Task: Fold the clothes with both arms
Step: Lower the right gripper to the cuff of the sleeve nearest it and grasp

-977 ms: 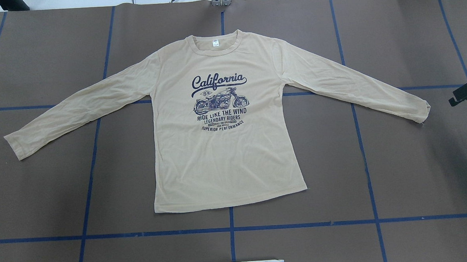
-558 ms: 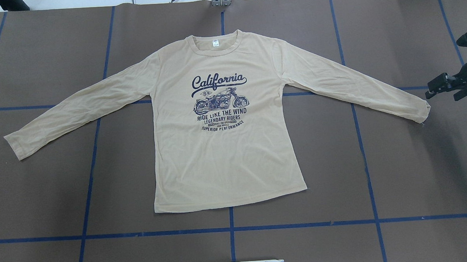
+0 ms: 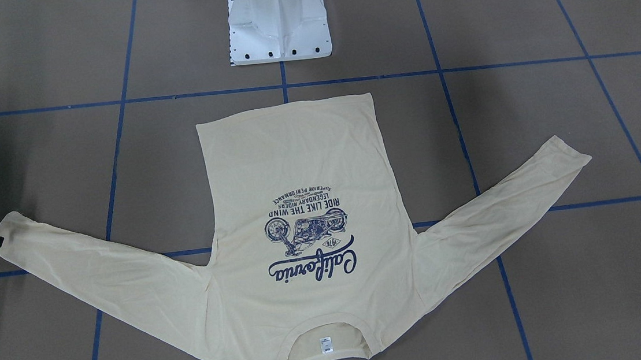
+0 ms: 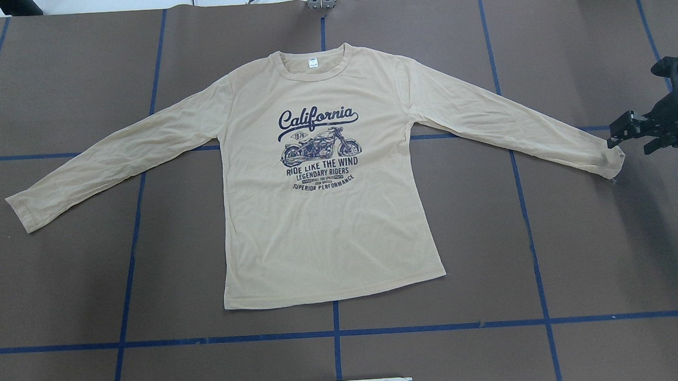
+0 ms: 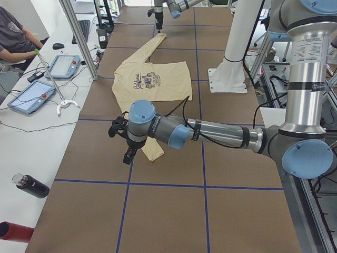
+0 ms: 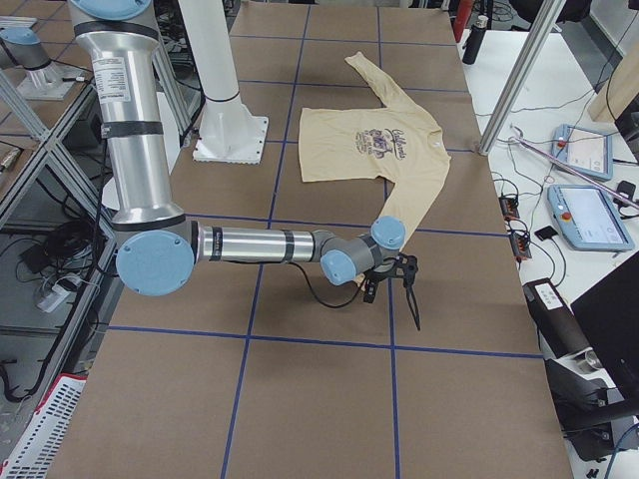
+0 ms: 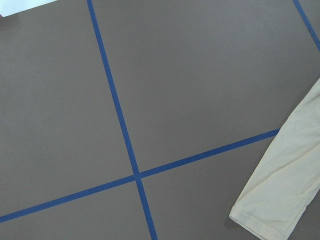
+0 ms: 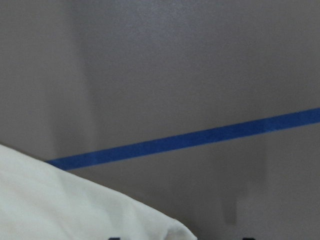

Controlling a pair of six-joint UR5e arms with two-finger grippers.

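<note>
I am hanging my left gripper [image 5: 126,150] over the bare brown table [image 4: 580,247], just beyond the left cuff [image 7: 267,212] of the T-shirt [image 4: 324,232]. Only the side camera is catching it, so I cannot tell whether those fingers are spread or pressed together. My left wrist camera is looking down on crossing blue tape lines [image 7: 125,135], with that cuff off to one side. The T-shirt is lying flat and face up in the middle of the table, both sleeves slanting outward. Its dark motorcycle print [image 4: 319,148] is showing, with the collar at the far side and the hem near me. At the far right I am holding my right gripper [image 4: 626,140] low at the tip of the right cuff [image 4: 613,161], fingers spread and pinching nothing.
</note>
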